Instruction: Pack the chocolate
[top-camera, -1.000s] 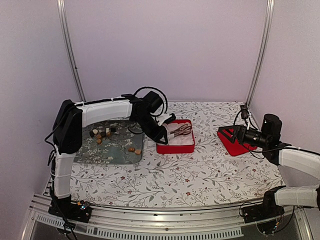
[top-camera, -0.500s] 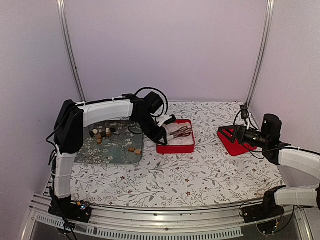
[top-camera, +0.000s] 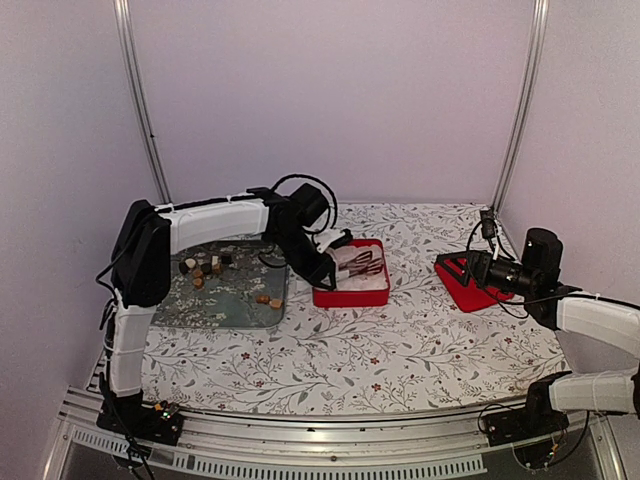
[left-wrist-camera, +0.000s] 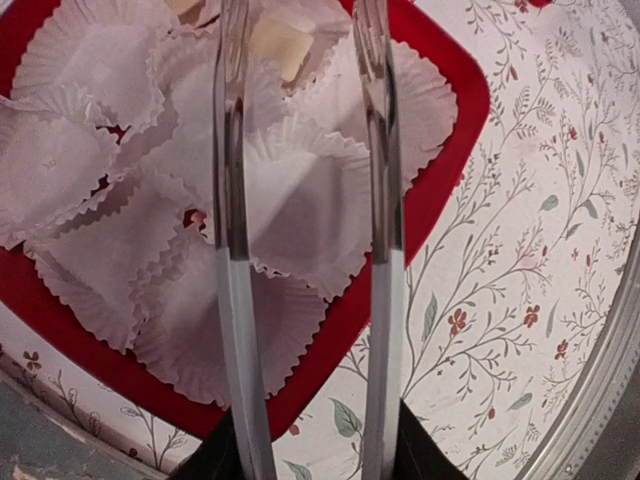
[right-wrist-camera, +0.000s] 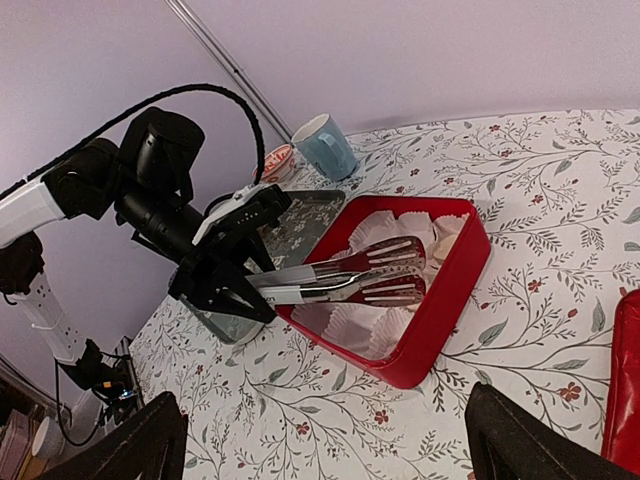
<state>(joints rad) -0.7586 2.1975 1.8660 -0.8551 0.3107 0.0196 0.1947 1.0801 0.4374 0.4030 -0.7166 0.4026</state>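
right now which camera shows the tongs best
The right wrist view: it sees the tongs whole from the side, slotted tips over the red box, handles in the left gripper. The left wrist view shows only their two metal arms, tips cut off. The top view shows them small.

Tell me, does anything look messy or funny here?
Yes. The white paper cups in the red box look messy: they overlap, tilt and crumple into each other instead of sitting in tidy rows. One pale chocolate lies among them, between the arms of the tongs.
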